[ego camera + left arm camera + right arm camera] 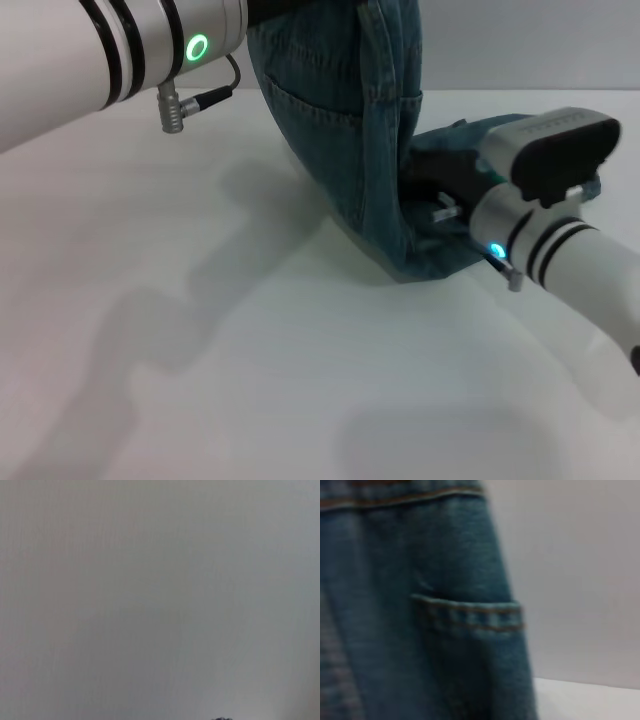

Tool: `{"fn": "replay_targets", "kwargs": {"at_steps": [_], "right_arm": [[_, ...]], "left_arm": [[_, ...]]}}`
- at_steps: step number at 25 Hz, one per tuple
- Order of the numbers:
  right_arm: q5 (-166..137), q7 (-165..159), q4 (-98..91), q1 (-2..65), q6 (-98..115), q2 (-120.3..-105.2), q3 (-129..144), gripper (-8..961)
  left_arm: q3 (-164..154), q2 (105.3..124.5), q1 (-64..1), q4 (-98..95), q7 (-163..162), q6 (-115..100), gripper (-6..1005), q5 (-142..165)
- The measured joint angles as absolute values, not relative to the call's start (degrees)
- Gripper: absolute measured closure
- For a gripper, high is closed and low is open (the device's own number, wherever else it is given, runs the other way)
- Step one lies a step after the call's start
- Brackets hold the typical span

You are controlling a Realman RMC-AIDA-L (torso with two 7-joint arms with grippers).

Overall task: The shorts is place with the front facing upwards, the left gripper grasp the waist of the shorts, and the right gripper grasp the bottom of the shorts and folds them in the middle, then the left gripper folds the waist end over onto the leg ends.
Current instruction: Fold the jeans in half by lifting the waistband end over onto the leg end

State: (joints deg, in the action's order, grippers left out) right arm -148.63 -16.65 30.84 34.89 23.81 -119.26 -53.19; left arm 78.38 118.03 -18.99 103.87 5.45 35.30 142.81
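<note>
I cannot see my left gripper itself: only its arm (120,50) with the green light enters at the upper left of the head view, and the shorts (350,130) hang from beyond the top edge, so I judge it has the waist, though its fingers are out of view. My right gripper (450,205), centre right, is buried in denim near the leg ends (430,262); I cannot tell its grip. To fold well I should carry the waist over low and slow, keeping the hems pinned. The white table (250,350) lies around; my right arm crowds the landing spot.
</note>
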Motion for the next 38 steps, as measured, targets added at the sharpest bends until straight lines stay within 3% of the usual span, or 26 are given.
{"fn": "replay_targets", "kwargs": {"at_steps": [16,25,28,38], "right_arm": [[-148.40,-19.81,32.00,37.89,23.30,-119.64,-47.73,955],[-151.19,-19.27,32.92,30.03,25.05,-117.92,-58.32,954],[-158.45,-19.24,35.56,24.23,24.90,-117.52,-66.91,954],[-167.08,-17.66,45.00,9.74,24.92,-117.75,-80.20,954]], "left_arm": [[77.87,118.02,-18.99,103.89,5.45,34.78,809,142.83],[78.01,117.87,-17.45,103.92,5.45,34.76,794,142.83],[77.64,117.86,-17.40,103.73,5.45,33.50,789,142.82],[71.04,118.01,-19.58,96.70,5.45,24.48,772,141.90]]}}
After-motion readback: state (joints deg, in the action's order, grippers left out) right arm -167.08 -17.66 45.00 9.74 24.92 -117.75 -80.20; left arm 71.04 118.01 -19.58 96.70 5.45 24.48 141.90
